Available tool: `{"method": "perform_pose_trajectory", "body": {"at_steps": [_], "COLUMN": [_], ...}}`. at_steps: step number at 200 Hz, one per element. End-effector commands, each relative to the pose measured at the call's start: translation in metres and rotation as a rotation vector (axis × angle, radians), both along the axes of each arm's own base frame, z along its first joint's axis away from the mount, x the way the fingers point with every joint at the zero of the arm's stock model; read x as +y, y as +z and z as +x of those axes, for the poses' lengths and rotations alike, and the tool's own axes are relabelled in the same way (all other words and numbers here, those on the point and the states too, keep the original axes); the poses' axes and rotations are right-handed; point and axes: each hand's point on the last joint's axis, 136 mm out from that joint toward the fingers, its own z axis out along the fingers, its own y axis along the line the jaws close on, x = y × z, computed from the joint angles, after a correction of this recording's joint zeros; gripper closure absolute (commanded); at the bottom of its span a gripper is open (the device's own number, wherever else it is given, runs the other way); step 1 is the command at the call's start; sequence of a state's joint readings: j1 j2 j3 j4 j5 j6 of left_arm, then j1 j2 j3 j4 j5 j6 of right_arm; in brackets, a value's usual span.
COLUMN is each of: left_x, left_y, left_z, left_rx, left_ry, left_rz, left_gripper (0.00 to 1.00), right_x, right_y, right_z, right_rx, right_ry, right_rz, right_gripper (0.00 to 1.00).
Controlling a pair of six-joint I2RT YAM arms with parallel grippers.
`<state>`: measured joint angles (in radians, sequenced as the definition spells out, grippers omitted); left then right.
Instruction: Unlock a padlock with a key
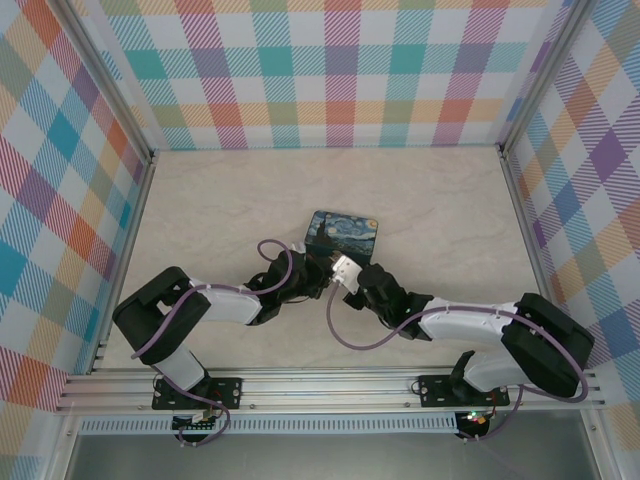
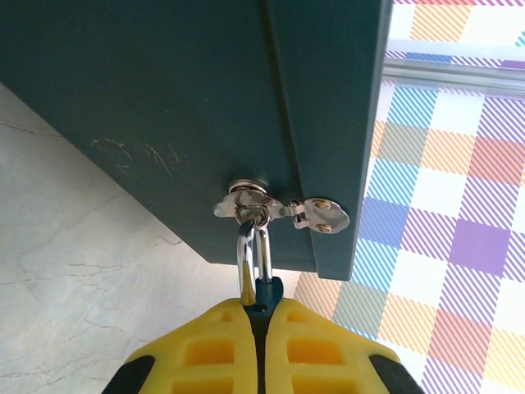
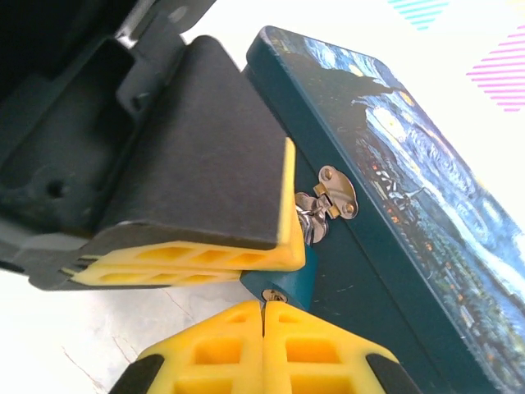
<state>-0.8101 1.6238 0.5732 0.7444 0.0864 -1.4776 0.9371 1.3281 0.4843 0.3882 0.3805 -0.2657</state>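
Note:
The padlock (image 2: pixel 268 294) has a small blue body and a thin silver shackle hooked through the silver hasp (image 2: pixel 283 208) of the Starry Night tin (image 2: pixel 189 107). My left gripper (image 2: pixel 261 318) is shut on the padlock body, holding it from the side. In the right wrist view the blue body (image 3: pixel 294 279) sticks out below the left fingers (image 3: pixel 205 250), keyhole end facing down. My right gripper (image 3: pixel 264 305) is shut with its tips right against the keyhole (image 3: pixel 273 295). The key is hidden between its pads. Both grippers (image 1: pixel 325 270) meet at the tin's near edge.
The tin (image 1: pixel 343 230) lies flat near the middle of the marble-look table (image 1: pixel 230 200). Checked walls stand on three sides. A metal rail (image 1: pixel 330 385) runs along the near edge by the arm bases. Purple cables loop off both arms.

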Motion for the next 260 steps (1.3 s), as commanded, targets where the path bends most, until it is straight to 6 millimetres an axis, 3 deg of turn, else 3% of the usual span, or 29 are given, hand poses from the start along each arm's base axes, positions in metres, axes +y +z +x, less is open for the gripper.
{"method": "perform_pose_trajectory", "body": {"at_steps": [1, 26, 86, 120, 156, 191, 231, 260], "left_x": [-0.006, -0.004, -0.004, -0.004, 0.001, 0.007, 0.006, 0.001], "left_y": [0.019, 0.018, 0.017, 0.014, 0.003, -0.009, -0.013, -0.01], "left_z": [0.0, 0.0, 0.002, 0.002, -0.001, -0.009, -0.012, -0.012], "left_rx": [-0.034, -0.032, -0.034, -0.038, -0.058, -0.078, -0.055, -0.032], "left_ry": [-0.011, -0.007, -0.005, -0.009, -0.034, -0.07, -0.064, -0.063], "left_rz": [-0.043, -0.038, -0.028, -0.002, 0.094, 0.208, 0.176, 0.148], "left_gripper": [1.0, 1.0, 1.0, 1.0, 1.0, 1.0, 1.0, 1.0], "right_x": [0.008, 0.005, -0.002, -0.004, -0.024, -0.053, -0.041, -0.045], "right_y": [0.01, 0.006, 0.017, 0.031, 0.055, 0.059, 0.041, 0.027], "right_z": [-0.001, -0.001, -0.011, -0.023, -0.022, -0.006, -0.019, -0.019], "right_rx": [0.083, 0.087, 0.181, 0.222, 0.247, 0.342, 0.498, 0.345], "right_ry": [-0.029, -0.038, 0.001, 0.05, 0.021, -0.119, -0.052, -0.023], "right_rz": [0.163, 0.164, 0.231, 0.291, 0.379, 0.415, 0.468, 0.449], "right_gripper": [1.0, 1.0, 0.98, 0.62, 0.46, 0.41, 0.41, 0.44]}}
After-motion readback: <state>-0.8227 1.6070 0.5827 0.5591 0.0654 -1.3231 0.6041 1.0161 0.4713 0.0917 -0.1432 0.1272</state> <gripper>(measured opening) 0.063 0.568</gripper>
